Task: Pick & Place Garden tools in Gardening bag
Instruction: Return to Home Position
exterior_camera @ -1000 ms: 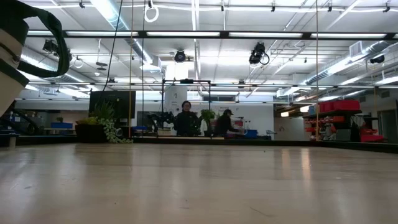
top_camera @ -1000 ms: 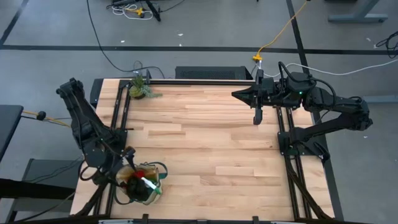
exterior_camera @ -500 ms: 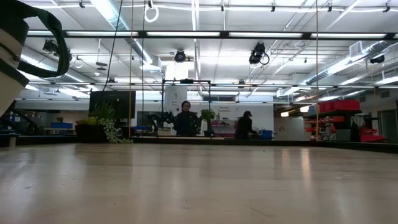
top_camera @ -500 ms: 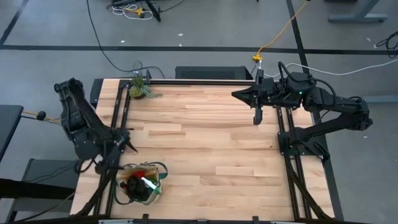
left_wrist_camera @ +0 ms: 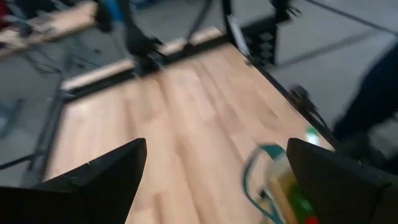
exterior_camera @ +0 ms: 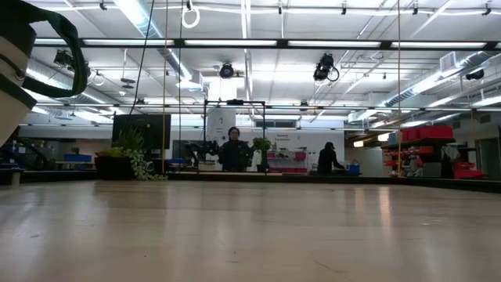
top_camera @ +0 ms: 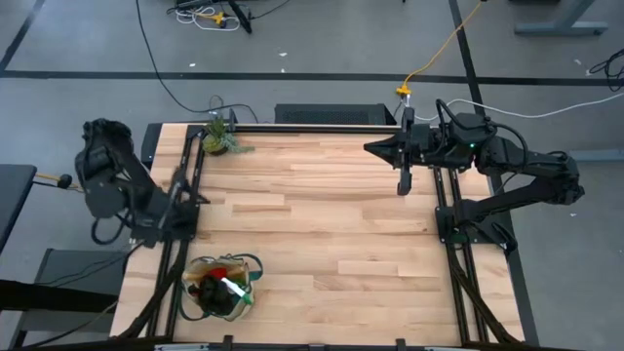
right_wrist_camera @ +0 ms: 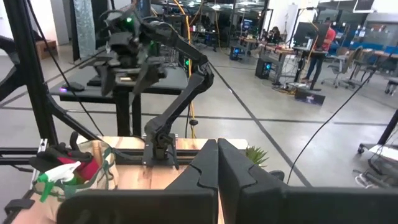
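The beige gardening bag point(top_camera: 222, 289) with dark green trim stands on the table near its near left corner. It holds the garden tools: the black-and-red glove bundle point(top_camera: 222, 269) and the green item with a white part point(top_camera: 232, 287). The bag also shows in the right wrist view point(right_wrist_camera: 84, 167), in the left wrist view point(left_wrist_camera: 283, 186) and at the low view's left edge point(exterior_camera: 19, 63). My left gripper point(left_wrist_camera: 214, 186) is open and empty, and in the high view point(top_camera: 185, 198) it is above the table's left edge, farther back than the bag. My right gripper point(right_wrist_camera: 217, 167) is shut and empty at the far right point(top_camera: 402, 181).
A small green potted plant point(top_camera: 216, 137) stands at the table's far left corner. Black frame rails point(top_camera: 450, 244) run along the table's left and right sides. People stand in the room beyond the table point(exterior_camera: 233, 150).
My left gripper has drawn back from the bag's mouth, going up and toward the table's far edge along its left side. The bag and the tools in it have stayed in place.
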Robot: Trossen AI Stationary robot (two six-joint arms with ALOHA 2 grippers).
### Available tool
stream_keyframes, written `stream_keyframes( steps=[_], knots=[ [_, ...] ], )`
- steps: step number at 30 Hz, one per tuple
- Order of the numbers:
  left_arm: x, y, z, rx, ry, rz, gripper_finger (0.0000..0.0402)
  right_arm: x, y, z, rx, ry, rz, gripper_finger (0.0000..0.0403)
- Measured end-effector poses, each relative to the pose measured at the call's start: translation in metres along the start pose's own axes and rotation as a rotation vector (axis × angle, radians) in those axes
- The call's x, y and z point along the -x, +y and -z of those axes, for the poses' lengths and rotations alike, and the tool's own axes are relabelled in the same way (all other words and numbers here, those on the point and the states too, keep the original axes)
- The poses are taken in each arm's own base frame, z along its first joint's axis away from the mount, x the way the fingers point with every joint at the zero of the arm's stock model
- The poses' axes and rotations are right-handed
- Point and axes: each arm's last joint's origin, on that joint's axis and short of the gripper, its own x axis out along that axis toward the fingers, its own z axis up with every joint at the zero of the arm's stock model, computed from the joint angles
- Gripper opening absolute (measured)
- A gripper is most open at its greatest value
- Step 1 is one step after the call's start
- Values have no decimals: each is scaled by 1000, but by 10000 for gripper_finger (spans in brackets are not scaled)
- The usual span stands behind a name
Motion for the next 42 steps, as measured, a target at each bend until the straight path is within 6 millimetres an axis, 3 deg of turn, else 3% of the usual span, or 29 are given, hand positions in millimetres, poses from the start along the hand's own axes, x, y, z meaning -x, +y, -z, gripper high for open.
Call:
stream_keyframes(
  steps=[11, 21, 28, 39, 42],
  knots=[
    [36, 37, -16, 121, -171, -330, 379, 5, -1, -3, 26, -25, 3, 0],
    [41, 39, -24, 189, -225, -318, 352, 26, -3, -7, 26, -28, 8, 0],
    [41, 38, -27, 216, -249, -296, 254, 36, -3, -2, 35, 35, -1, 0],
    [41, 38, -29, 215, -259, -294, 25, 38, -1, 6, 33, 105, -41, 0],
    [41, 38, -29, 223, -260, -289, 8, 36, 1, 12, 27, 90, -68, 0]
  ],
)
